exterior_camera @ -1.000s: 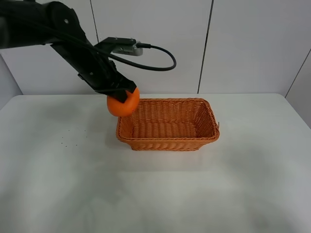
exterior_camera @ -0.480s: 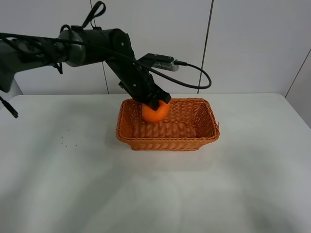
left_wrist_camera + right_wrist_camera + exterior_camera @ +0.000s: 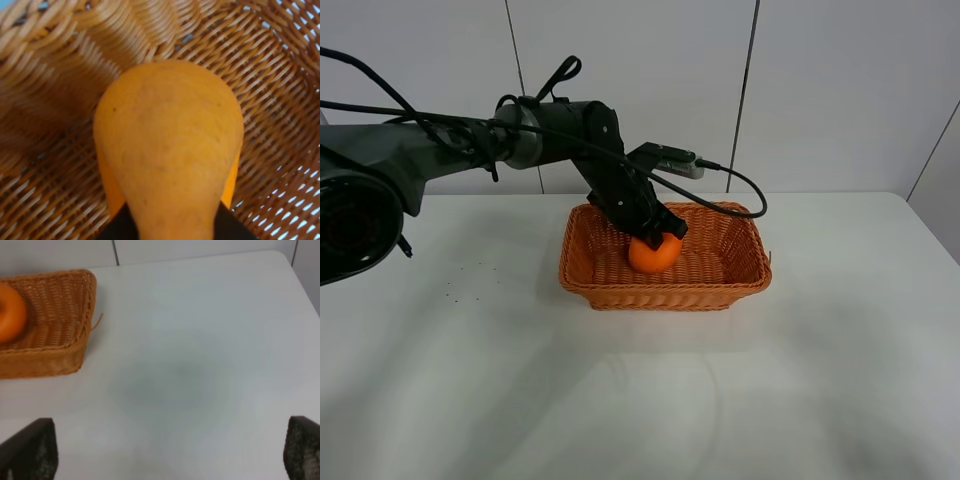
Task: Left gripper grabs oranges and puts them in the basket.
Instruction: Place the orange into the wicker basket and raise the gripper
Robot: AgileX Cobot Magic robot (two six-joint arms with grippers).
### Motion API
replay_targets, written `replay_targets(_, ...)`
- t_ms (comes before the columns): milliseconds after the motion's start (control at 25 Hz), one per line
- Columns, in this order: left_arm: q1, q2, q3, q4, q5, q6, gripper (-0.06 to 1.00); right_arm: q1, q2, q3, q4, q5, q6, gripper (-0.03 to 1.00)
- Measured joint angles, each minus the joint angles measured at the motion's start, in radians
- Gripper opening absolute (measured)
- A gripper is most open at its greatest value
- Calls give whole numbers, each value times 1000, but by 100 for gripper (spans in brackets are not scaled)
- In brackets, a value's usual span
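Observation:
My left gripper reaches into the wicker basket from the back left and is shut on the orange, which hangs low over the basket floor near the middle. In the left wrist view the orange fills the picture between the black fingers, with the basket weave close behind it. Whether the fruit touches the floor I cannot tell. My right gripper is open and empty over the bare table, to the right of the basket, and its view shows the orange inside.
The basket stands at the back middle of a white table. A black cable loops from the left wrist above the basket's far rim. A white panelled wall stands behind the table.
My left gripper carried the orange from outside the basket's left end, over the rim, and lowered it toward the basket floor.

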Motion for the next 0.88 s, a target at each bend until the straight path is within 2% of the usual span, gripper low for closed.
replay_targets(320, 0, 19, -1, 1, -35, 40, 24, 0, 0, 0, 0, 0, 0, 69)
replay_targets(400, 0, 19, -2, 1, -38, 44, 27, 0, 0, 0, 0, 0, 0, 69)
replay_targets(480, 0, 19, -3, 11, -38, 47, 36, 0, 0, 0, 0, 0, 0, 69)
replay_targets(720, 0, 19, -4, 52, -37, 48, 78, 0, 0, 0, 0, 0, 0, 69)
replay_targets(800, 0, 19, -6, 62, -37, 48, 86, 0, 0, 0, 0, 0, 0, 69)
replay_targets(880, 0, 19, -6, 72, -37, 48, 89, 0, 0, 0, 0, 0, 0, 69)
